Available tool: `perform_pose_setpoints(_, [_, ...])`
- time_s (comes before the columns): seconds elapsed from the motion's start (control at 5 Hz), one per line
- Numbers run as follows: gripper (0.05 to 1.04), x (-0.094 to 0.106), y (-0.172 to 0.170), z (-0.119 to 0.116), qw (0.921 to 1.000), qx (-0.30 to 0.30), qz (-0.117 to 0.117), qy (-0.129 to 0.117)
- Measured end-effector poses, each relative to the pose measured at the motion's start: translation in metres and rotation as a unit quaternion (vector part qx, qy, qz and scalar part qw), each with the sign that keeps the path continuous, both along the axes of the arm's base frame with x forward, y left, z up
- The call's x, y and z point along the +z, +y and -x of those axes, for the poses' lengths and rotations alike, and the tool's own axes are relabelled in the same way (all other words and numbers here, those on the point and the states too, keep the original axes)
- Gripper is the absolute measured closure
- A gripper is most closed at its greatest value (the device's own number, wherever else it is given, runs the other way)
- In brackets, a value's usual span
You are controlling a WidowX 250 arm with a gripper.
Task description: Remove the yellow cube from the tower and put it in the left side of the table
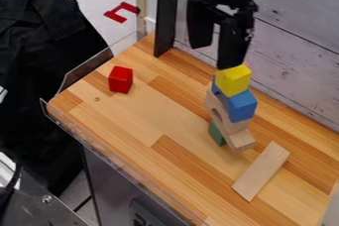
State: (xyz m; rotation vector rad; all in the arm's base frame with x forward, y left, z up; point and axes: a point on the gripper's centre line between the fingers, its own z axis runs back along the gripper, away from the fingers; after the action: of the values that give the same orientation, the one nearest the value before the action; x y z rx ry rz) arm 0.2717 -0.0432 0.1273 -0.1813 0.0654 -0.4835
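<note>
The black gripper (214, 55) hangs at the top of the view, over the upper end of the tower, with its two fingers apart and nothing between them. The yellow cube (234, 80) sits on top of the tower, on a blue block (240, 105). One fingertip is just above the cube's upper left edge and partly overlaps it; whether they touch I cannot tell. The other finger is farther left. Below the blue block are a plain wooden arch (218, 106), another plain wooden piece (240, 141) and a green block (216, 134). The wooden table (142, 121) carries the tower.
A red cube (120, 79) stands on the table's left part. A flat wooden plank (261, 171) lies in front of the tower, to the right. A clear rim (112, 156) borders the front edge; a whitish plank wall (291, 56) rises behind.
</note>
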Motion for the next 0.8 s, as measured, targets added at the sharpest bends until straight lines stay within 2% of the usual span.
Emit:
perform_pose_setpoints(0.2, [0.094, -0.009, -0.007, -0.004, 0.9992, -0.029, 0.001, -0.026])
perform_pose_setpoints(0.4, [0.094, -0.019, -0.010, -0.009, 0.9977, -0.039, -0.009, -0.055])
perform_pose_setpoints(0.6, [0.094, -0.026, -0.007, -0.012, 0.9975, -0.037, -0.025, -0.055])
perform_pose_setpoints(0.8, [0.094, -0.027, -0.007, -0.013, 0.9977, -0.024, -0.028, -0.056])
